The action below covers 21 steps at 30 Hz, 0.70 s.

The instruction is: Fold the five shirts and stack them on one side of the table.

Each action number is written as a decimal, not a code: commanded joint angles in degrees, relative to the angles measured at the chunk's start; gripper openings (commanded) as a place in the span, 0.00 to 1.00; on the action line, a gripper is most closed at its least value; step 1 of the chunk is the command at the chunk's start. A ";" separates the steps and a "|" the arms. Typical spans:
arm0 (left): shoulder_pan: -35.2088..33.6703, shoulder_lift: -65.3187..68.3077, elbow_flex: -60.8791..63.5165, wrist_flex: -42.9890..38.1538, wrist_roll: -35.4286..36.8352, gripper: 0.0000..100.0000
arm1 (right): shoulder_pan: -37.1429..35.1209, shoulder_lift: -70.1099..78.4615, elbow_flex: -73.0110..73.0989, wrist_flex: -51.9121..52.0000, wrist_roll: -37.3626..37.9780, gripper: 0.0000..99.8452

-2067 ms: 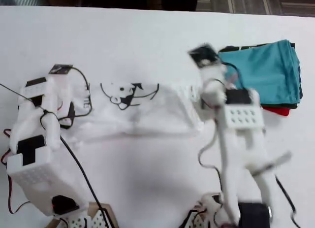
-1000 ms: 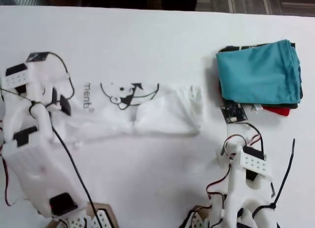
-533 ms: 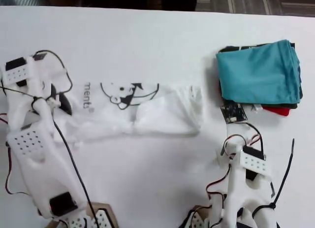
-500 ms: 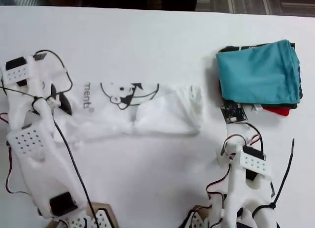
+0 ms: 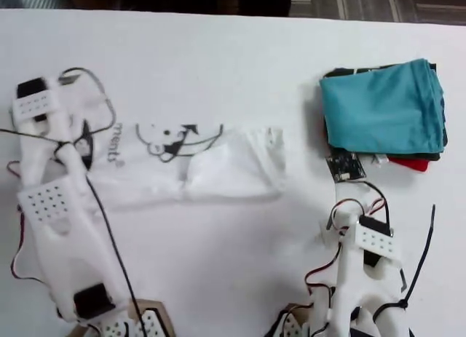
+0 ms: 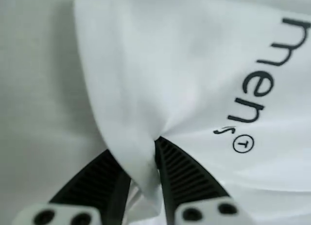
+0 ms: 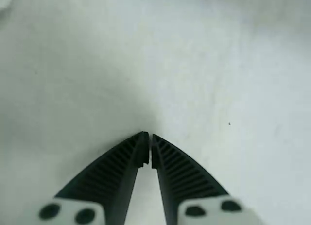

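One white shirt (image 5: pixel 211 169) lies half-folded across mid table (image 5: pixel 233 53), print up, its left end pinched in the left gripper (image 6: pixel 138 152). Left wrist view gives the grip: cloth bunched to a peak between the clamped jaws, lettering (image 6: pixel 252 96) just beside. High view gives the whole lie, plus the stack (image 5: pixel 384 108) at the table's right side, teal on top with red and black edges under it, apart from the shirt. Right gripper (image 7: pixel 149 137) is closed on nothing over bare table; right arm (image 5: pixel 364 242) stands near the stack's front corner. Since half a second ago the shirt has slid leftward. Right arm unmoved.
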<state>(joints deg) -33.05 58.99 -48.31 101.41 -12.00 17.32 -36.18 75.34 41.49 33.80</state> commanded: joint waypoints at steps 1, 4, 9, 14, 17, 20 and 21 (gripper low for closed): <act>-8.44 -2.46 -0.75 0.26 -3.69 0.03 | 0.48 -1.45 0.09 -1.19 0.18 0.02; -11.60 -5.71 -0.75 0.53 -6.42 0.03 | 0.48 -1.45 0.09 -1.19 0.18 0.02; -12.04 -12.75 0.84 1.05 -11.78 0.03 | 0.48 -1.45 0.09 -1.19 0.18 0.02; -5.98 -24.79 10.77 1.05 -13.45 0.03 | 0.48 -1.45 0.09 -1.19 0.18 0.02; 0.97 -34.64 18.59 0.97 -13.19 0.03 | 0.48 -1.45 0.09 -1.19 0.18 0.02; 10.02 -43.25 24.13 0.97 -13.10 0.03 | 0.48 -1.45 0.09 -1.10 0.18 0.02; 13.19 -45.54 25.36 0.88 -13.10 0.03 | 0.48 -1.45 0.09 -1.10 0.18 0.02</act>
<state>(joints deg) -28.57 23.91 -25.89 101.41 -24.75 17.32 -36.18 75.34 41.23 33.80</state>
